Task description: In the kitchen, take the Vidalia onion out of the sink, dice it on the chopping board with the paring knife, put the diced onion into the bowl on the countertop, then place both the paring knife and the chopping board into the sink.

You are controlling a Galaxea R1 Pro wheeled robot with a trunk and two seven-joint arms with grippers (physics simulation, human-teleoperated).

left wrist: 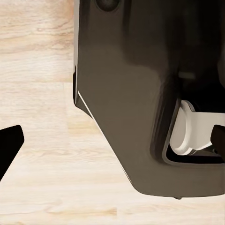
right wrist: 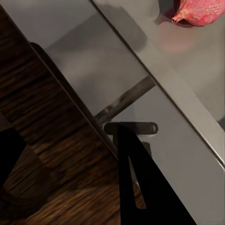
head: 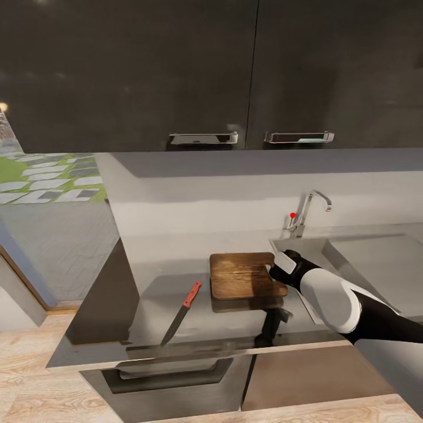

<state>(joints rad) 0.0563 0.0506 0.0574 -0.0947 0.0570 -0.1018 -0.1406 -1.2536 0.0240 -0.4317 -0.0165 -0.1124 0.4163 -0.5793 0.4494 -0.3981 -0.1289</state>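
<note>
The dark brown chopping board (head: 238, 275) hangs just above the grey countertop (head: 153, 264), left of the sink (head: 352, 258), and casts a shadow below it. My right gripper (head: 275, 271) is shut on its right edge. In the right wrist view the board (right wrist: 42, 117) sits between the black fingers (right wrist: 140, 187). The paring knife (head: 182, 311), with its orange-red handle, lies on the countertop left of the board. The pinkish-red Vidalia onion (right wrist: 197, 11) rests on grey metal beyond the sink rim. My left gripper (left wrist: 112, 143) is open over the wood floor. The bowl is out of view.
A chrome tap (head: 310, 212) with a red knob stands behind the sink. Glossy dark upper cabinets (head: 176, 70) hang overhead. The countertop ends at a corner on the left, with light wood floor (head: 35, 376) below. The robot's dark base (left wrist: 140, 93) is close to the left gripper.
</note>
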